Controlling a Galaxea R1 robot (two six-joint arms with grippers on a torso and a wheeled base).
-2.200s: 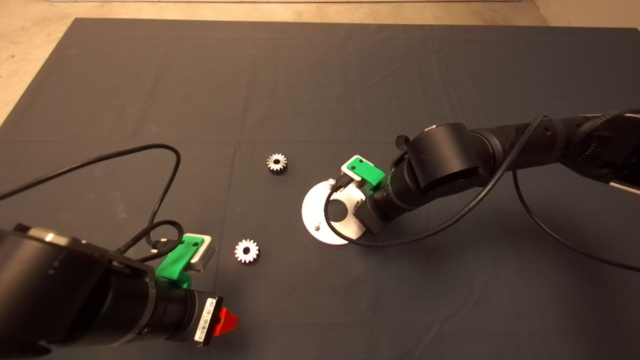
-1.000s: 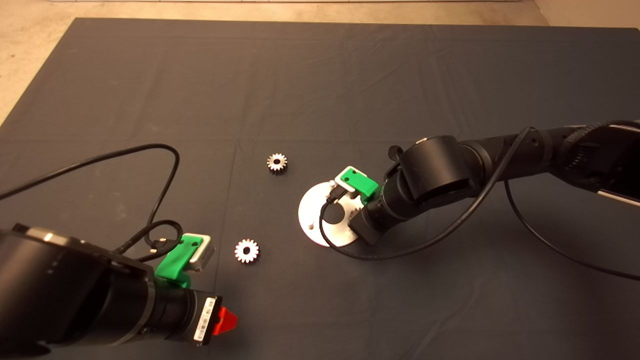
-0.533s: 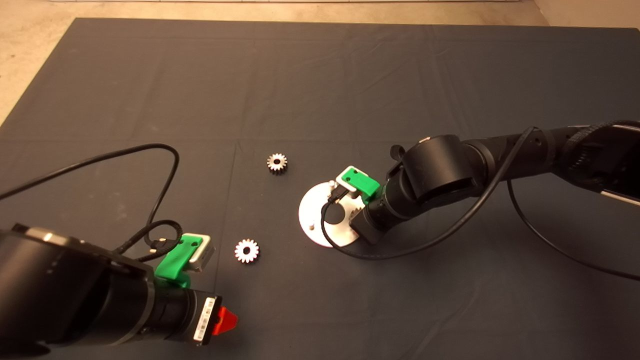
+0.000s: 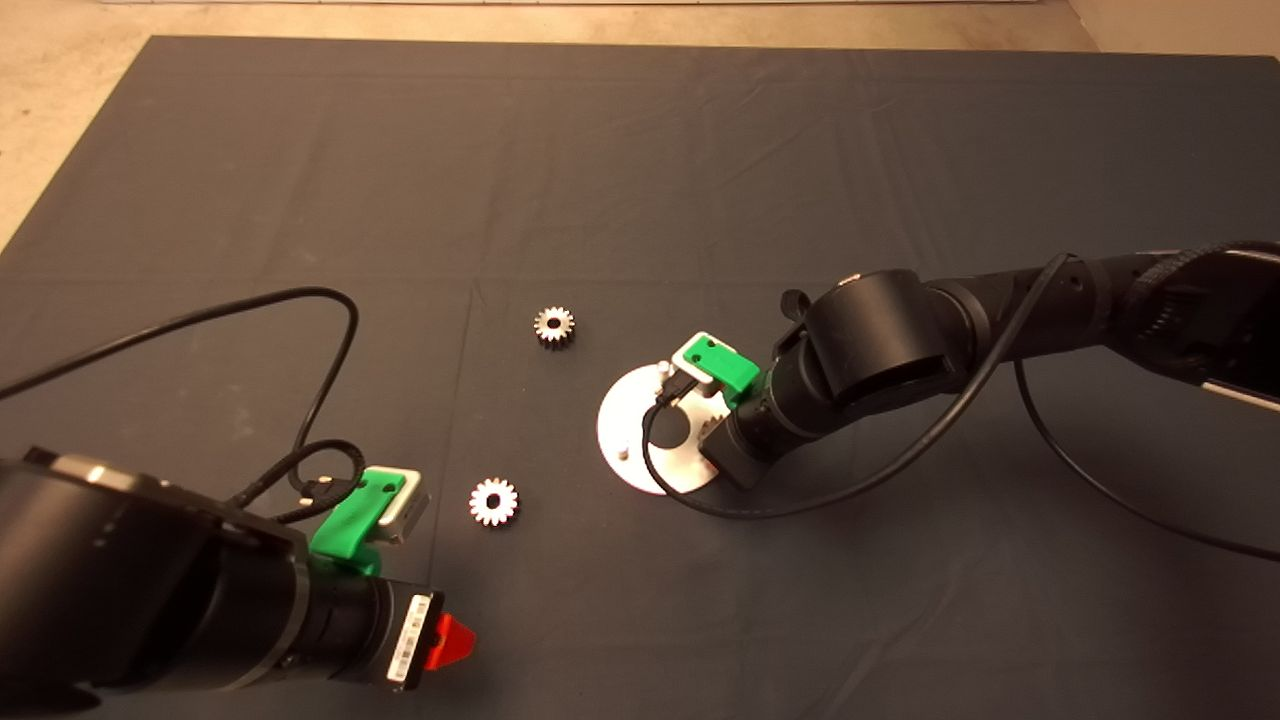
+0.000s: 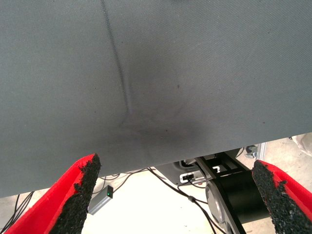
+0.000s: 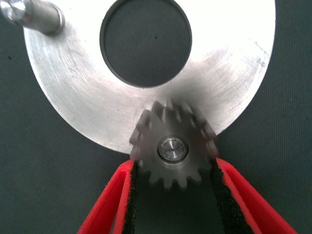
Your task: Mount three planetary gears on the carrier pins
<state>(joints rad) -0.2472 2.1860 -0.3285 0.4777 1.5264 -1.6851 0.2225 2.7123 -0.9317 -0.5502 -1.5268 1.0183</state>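
Right arm reaches in from the right, its wrist low over the silver disc near mid-mat. From the head camera my right gripper is hidden under the wrist body; the wrist camera gives the detail. There I see one planetary gear sitting on a carrier pin, the pin's round tip showing through the gear's centre hole. The gear lies at the disc's rim, its teeth overhanging the edge onto the dark mat. Both red fingers flank the gear, black pads pressed against its teeth on either side, so I read the right hand as clamped on that gear.

A second pin stands bare on the disc across the large centre hole. Head camera shows another bare pin on the disc's near-left side.

Two gears lie loose and flat on the mat, well apart from each other: one up and left of the disc, the other lower left, near the left arm.

Left gripper sits at the lower left of the mat, off the work. Its fingers stand wide apart with nothing between them; its wrist camera looks over mat cloth to floor, cables and a black base beyond
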